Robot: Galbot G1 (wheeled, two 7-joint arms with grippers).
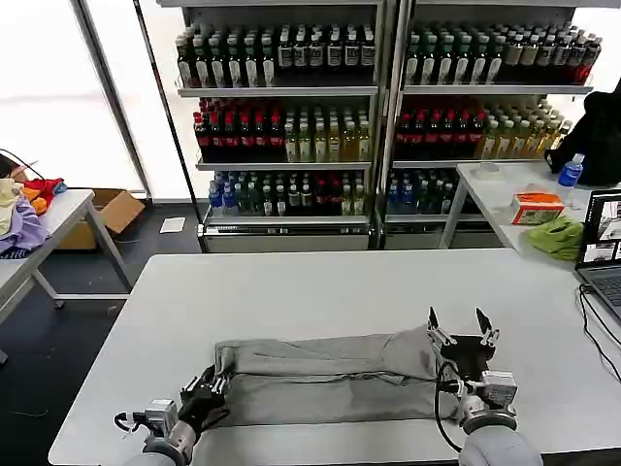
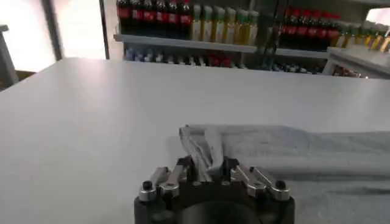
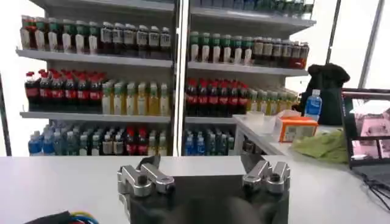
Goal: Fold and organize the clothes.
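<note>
A light grey shirt lies folded into a long strip across the near part of the white table. My left gripper is at the strip's left end, shut on a bunched fold of it. The left wrist view shows that fabric pinched between the left gripper's fingers, with the rest of the shirt stretching away. My right gripper hovers open just above the strip's right end. In the right wrist view the right gripper has nothing between its spread fingers.
A laptop with cables sits at the table's right edge. Behind it a second table holds a green cloth, an orange box and a bottle. A side table with piled clothes stands left; drink shelves fill the back.
</note>
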